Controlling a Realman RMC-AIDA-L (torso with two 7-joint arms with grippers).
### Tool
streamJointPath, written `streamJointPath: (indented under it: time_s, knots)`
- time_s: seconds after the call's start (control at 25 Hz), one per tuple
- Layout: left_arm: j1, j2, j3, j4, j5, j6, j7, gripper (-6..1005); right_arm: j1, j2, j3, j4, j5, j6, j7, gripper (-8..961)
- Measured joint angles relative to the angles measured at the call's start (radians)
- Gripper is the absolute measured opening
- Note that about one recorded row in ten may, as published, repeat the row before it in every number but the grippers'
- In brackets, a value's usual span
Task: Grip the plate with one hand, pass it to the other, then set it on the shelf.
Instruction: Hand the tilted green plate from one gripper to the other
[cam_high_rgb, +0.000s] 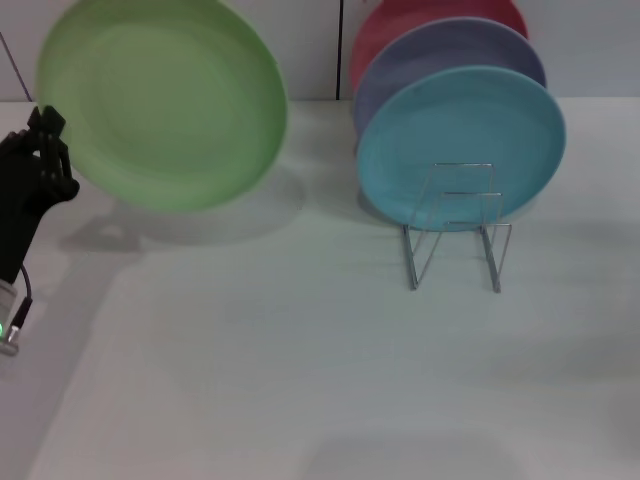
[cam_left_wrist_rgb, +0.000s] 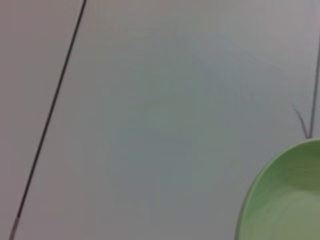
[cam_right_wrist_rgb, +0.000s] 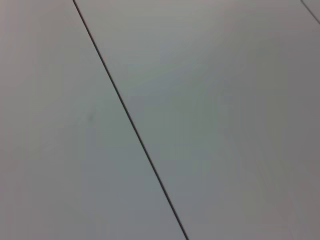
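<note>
1. Plate (cam_high_rgb: 165, 100), light green, is held off the white table (cam_high_rgb: 300, 380) at the robot's left, tilted up so its face shows to the head view, with a shadow on the table below it.
2. The left gripper (cam_high_rgb: 45, 150) is clamped on the plate's left rim; that rim contact and the dark wrist show, as do the fingers.
3. The shelf (cam_high_rgb: 455, 225), a thin wire rack, stands well apart to the right. A turquoise plate (cam_high_rgb: 460, 145) leans in it, with a purple plate (cam_high_rgb: 450, 60) and a red plate (cam_high_rgb: 435, 20) behind; the front loops look unoccupied.
4. Judged step: carrying the plate towards the handover. To do it well, the left arm should bring the plate to mid-table, keep it steady and tilted, and leave the free right-hand rim exposed for the other gripper. Release should wait until the second grasp is firm, since a rim hold on smooth plastic may slip.
5. The right gripper is out of view; its wrist camera shows only a blank surface with a dark seam.
6. The left wrist view shows only an arc of the plate's rim (cam_left_wrist_rgb: 285, 200).
</note>
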Motion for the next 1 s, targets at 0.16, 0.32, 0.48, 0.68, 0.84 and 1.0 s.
streamJointPath:
  time_s: [0.16, 0.32, 0.48, 0.68, 0.84, 1.0]
  knots:
    - [0.016, -0.003, 0.031, 0.020, 0.000, 0.037, 0.002, 32, -0.014, 0.003, -0.008, 0.009, 0.000, -0.032, 0.001, 646]
    - [0.022, -0.006, 0.059, 0.041, -0.002, 0.043, 0.009, 32, -0.030, 0.005, -0.010, 0.020, 0.000, -0.045, 0.001, 646]
    - [0.027, -0.006, 0.070, 0.055, -0.002, 0.044, 0.012, 32, -0.057, 0.010, -0.025, 0.039, 0.000, -0.052, 0.001, 647]
    - [0.026, -0.004, 0.079, 0.059, -0.001, 0.041, 0.060, 32, -0.109, 0.011, -0.142, 0.084, 0.000, -0.086, 0.000, 645]
    - [0.019, -0.004, 0.095, 0.059, 0.000, 0.041, 0.124, 32, -0.148, 0.015, -0.250, 0.110, 0.000, -0.160, -0.003, 643]
    - [0.018, -0.006, 0.100, 0.059, -0.001, 0.045, 0.176, 32, -0.186, 0.015, -0.350, 0.142, 0.000, -0.226, -0.006, 641]
